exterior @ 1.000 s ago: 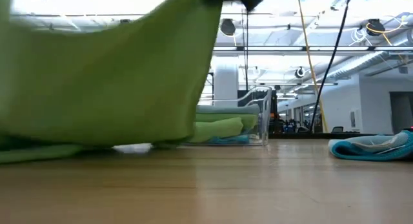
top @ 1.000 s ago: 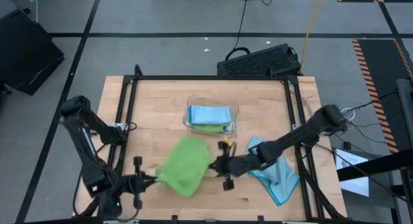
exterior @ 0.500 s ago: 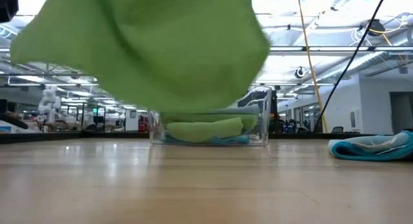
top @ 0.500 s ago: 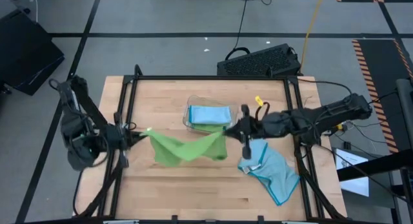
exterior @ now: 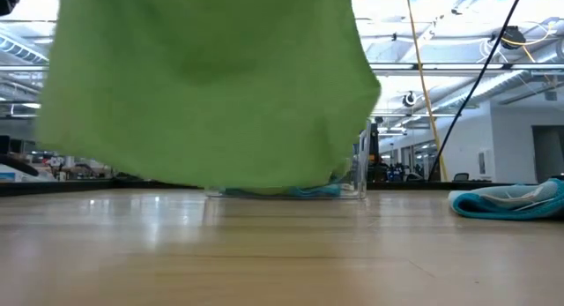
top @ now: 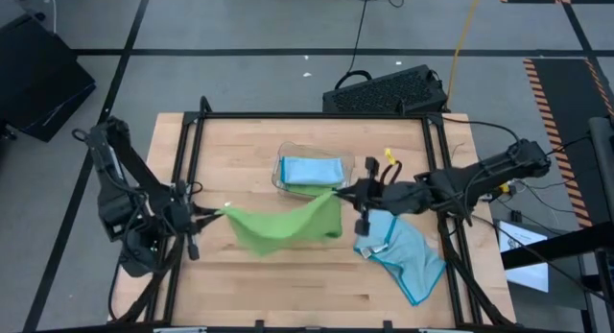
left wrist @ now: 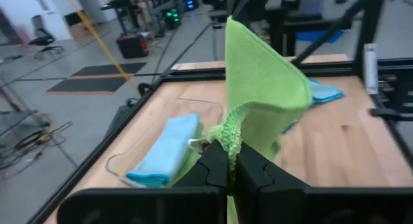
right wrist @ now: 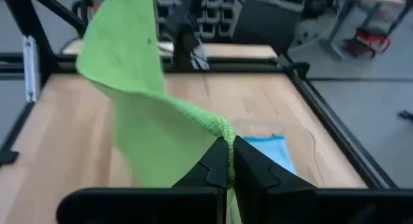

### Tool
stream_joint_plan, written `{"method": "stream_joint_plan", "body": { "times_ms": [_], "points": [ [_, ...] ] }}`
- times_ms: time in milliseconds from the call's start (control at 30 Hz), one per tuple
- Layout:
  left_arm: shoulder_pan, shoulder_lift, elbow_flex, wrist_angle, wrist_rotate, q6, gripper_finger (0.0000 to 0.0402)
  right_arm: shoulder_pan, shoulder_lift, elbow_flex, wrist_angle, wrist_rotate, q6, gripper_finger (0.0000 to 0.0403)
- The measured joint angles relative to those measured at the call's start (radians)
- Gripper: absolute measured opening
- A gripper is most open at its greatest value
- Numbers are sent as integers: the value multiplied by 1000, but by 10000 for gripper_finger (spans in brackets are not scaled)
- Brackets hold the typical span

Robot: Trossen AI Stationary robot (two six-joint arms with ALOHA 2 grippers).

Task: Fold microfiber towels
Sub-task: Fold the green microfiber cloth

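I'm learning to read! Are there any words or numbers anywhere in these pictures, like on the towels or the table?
No words or numbers can be read anywhere.
Lime green towel, held up between the left gripper and the right gripper: plain, no writing shows.
Light blue towel: its small white tag is too small to read.
Clear plastic tray: no label shows.

A lime green towel [top: 284, 225], a light blue towel [top: 407, 258] (crumpled), pale wood table [top: 288, 295], black arms.
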Motion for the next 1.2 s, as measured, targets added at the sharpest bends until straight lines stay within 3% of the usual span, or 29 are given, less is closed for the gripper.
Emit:
{"method": "stream_joint_plan", "body": {
  "times_ms": [167,300,467,567,700,867,967,1200],
  "points": [
    [15,-6,0,1,6,-8,4,-16,1,0,-8,-131,8,6],
    [13,-3,0,1,102,-25,7,14,2,0,-18,-155,9,6],
    [-1,19,0,2,220,-77,4,39,0,0,-37,-80,32,6],
    [-2,29,0,-21,226,-81,6,30,1,0,-53,-58,28,6],
    [16,27,0,-200,217,-184,5,-2,0,0,-76,65,-6,6],
    [47,27,0,-434,254,-447,8,-49,1,0,-96,71,-21,6],
    [39,27,0,-366,297,-434,7,-43,1,0,-71,22,-20,6],
    [0,68,0,-102,387,-222,9,16,1,0,-12,-136,-25,6]
  ]
}}
